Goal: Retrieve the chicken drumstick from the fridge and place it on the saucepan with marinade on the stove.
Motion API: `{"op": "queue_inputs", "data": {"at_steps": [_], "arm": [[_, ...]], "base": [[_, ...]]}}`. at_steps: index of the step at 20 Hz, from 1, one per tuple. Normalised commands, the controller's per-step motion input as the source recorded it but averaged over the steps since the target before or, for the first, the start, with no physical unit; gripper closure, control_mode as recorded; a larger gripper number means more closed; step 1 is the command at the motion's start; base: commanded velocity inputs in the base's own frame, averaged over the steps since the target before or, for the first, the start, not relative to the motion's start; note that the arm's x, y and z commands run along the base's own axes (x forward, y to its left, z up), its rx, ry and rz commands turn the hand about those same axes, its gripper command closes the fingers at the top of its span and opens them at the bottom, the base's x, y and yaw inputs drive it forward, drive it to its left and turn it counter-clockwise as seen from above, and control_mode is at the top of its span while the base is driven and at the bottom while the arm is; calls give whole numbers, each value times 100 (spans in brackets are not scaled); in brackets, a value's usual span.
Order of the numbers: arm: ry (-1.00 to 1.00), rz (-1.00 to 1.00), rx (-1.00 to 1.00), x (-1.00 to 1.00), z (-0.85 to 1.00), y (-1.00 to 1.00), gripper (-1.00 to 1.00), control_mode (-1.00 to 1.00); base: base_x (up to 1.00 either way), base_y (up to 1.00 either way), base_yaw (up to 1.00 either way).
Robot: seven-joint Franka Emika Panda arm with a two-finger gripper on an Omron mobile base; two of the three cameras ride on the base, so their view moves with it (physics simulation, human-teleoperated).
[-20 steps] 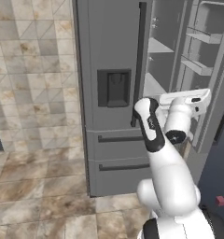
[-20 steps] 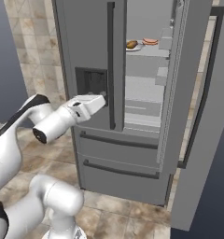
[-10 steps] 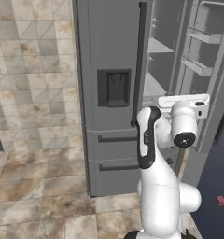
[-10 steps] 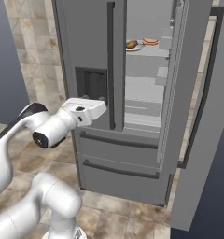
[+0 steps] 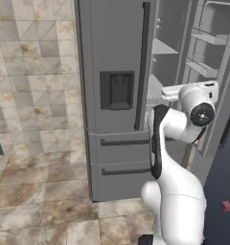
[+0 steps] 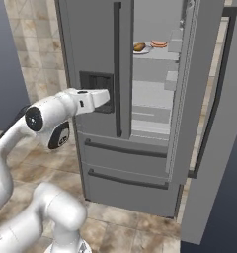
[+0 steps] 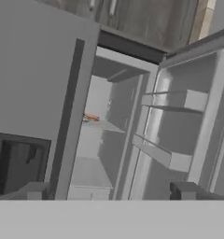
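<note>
The fridge [image 6: 140, 148] stands with its right door [image 6: 209, 148] swung wide and its left door, the one with the dark dispenser panel [image 6: 96, 89], shut, so the upper compartment lies open to the arm. In the right base view a plate [image 6: 141, 49] sits on a high shelf [image 6: 155, 53] inside; on it lies a small tan-brown piece that is most likely the chicken drumstick [image 6: 139, 47], with a reddish item [image 6: 159, 44] just beside it on the same shelf. The hand view looks into the open compartment and catches only a faint orange streak on a shelf there, too small to tell apart. The gripper [image 7: 111, 190] is held out in front of the left door at about dispenser height, below the shelf with the drumstick and to its left, and its fingertips [image 7: 184, 190] stand wide apart with nothing between them. The step in hand appears to be the reach into the fridge: the door is already open and the drumstick is not yet grasped. The next move seems to call for raising the hand and steering it to the right, past the edge of the shut door, then in over the plate, with the open gripper lined up across the drumstick's narrow width. The risk is clipping the door edge or nudging the neighbouring item.
</note>
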Motion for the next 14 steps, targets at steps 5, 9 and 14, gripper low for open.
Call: {"op": "queue_inputs", "data": {"at_steps": [5, 9, 14], "arm": [[36, 33, 21, -23, 26, 0, -100, -100], [35, 37, 22, -29, 0, 3, -100, -100], [17, 31, 12, -2, -9, 44, -100, -100]], "base": [[0, 0, 0], [0, 0, 0], [0, 0, 0]]}}
